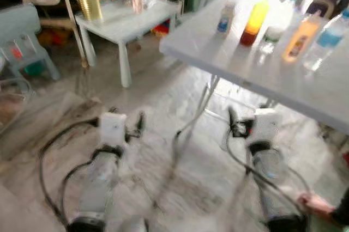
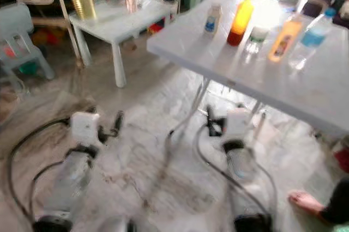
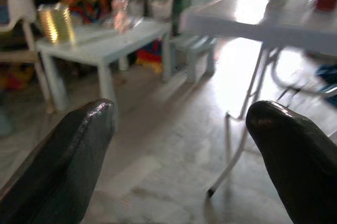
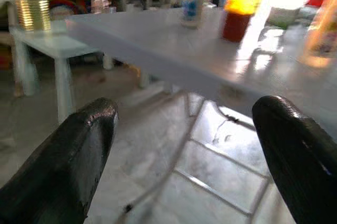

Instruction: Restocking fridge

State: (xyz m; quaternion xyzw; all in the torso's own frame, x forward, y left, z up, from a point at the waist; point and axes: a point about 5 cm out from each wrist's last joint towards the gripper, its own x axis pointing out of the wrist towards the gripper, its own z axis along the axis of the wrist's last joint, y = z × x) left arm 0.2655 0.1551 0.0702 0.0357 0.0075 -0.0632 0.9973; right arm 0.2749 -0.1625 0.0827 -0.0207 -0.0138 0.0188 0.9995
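Bottles are sitting in a row along the far side of the white folding table (image 1: 283, 79), ahead and to the right of the robot: a small white bottle with a blue label (image 1: 224, 17), a tall orange-and-red one (image 1: 254, 22), a low clear one with a green cap (image 1: 272, 36), an orange one (image 1: 299, 38) and a clear one with a blue label (image 1: 325, 40). Everything is being blurred a fair bit in the head views.

Both arms are being held at about table height over the pale marbled floor, left gripper (image 1: 136, 126) and right gripper (image 1: 233, 118) pointing forward, short of the table. How the fingers are set can't really be told from up there, but the wrist views are showing it: the left gripper's glossy black rounded fingers (image 3: 68, 155) are spread wide with nothing between them, and the right gripper's fingers (image 4: 73, 150) are likewise wide apart and empty, aimed at the table edge with its thin metal legs (image 4: 179, 145) below.

A small white plastic table (image 1: 128, 19) is standing off to the left with a yellowish ribbed jar (image 1: 89, 3) on it, and a light blue child's chair (image 1: 24, 41) is beside that. A person's bare foot (image 2: 305, 202) is resting on the floor at the lower right.
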